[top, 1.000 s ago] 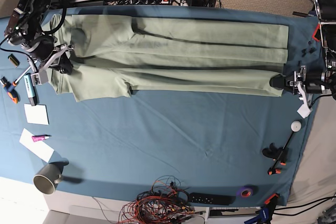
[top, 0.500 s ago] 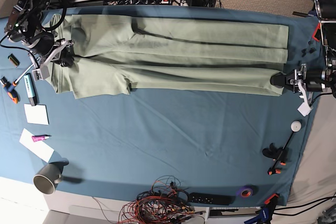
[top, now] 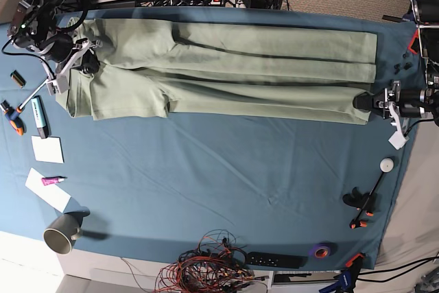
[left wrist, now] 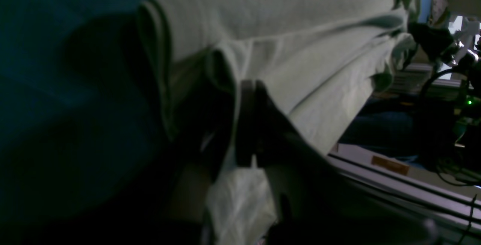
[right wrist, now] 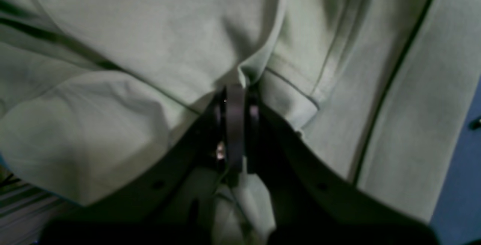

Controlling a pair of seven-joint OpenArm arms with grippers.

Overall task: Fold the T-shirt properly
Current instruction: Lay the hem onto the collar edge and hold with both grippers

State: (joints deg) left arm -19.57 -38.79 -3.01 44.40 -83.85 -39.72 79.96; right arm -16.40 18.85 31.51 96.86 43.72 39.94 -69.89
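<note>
The pale sage-green T-shirt (top: 233, 73) lies stretched across the far half of the teal table cloth (top: 219, 183), folded lengthwise into a long band. My left gripper (top: 363, 103) is shut on the shirt's hem corner at the right end; in the left wrist view the fingers (left wrist: 246, 121) pinch the folded fabric (left wrist: 300, 72). My right gripper (top: 88, 65) is shut on the shirt at the left end near the sleeve; the right wrist view shows its fingers (right wrist: 235, 124) clamped on bunched cloth (right wrist: 150, 49).
Left of the shirt lie a marker (top: 40, 116), paper notes (top: 46, 149) and a small clamp (top: 12, 120). A grey cup (top: 62, 232) stands at the front left. Tangled wires (top: 206, 269), a remote (top: 274, 260), tape (top: 320, 250) and clamps (top: 360, 204) lie along the front and right.
My right gripper has pulled the shirt's left end toward the far edge, so the front fold has moved back over the band. My left gripper has barely moved.
</note>
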